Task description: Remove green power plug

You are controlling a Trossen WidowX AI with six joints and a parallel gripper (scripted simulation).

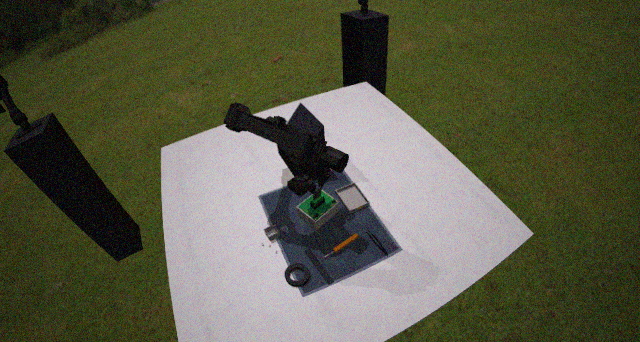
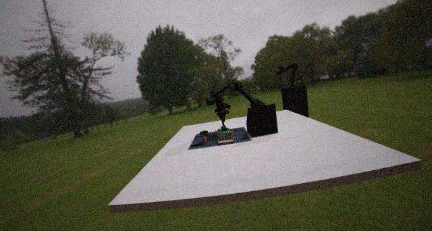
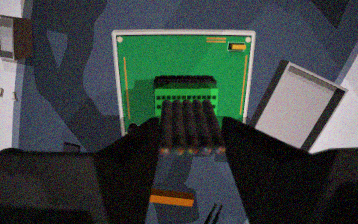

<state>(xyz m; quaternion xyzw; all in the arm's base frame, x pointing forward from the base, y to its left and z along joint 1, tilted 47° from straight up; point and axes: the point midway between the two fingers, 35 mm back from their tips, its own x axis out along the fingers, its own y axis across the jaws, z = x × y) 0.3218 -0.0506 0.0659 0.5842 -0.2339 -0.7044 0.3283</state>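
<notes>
The green power plug with its several dark cables is between my fingers, over the circuit board. My gripper points down and is shut on the plug. The black socket shows along the plug's far edge in the wrist view. The plug's underside is hidden, so I cannot tell how deep it sits. The grey tray is empty and lies beside the board, to the right in the wrist view.
An orange-handled screwdriver and dark tweezers lie on the blue mat. A black ring lies at the mat's edge. A small open box stands beside the mat, with several tiny parts near it.
</notes>
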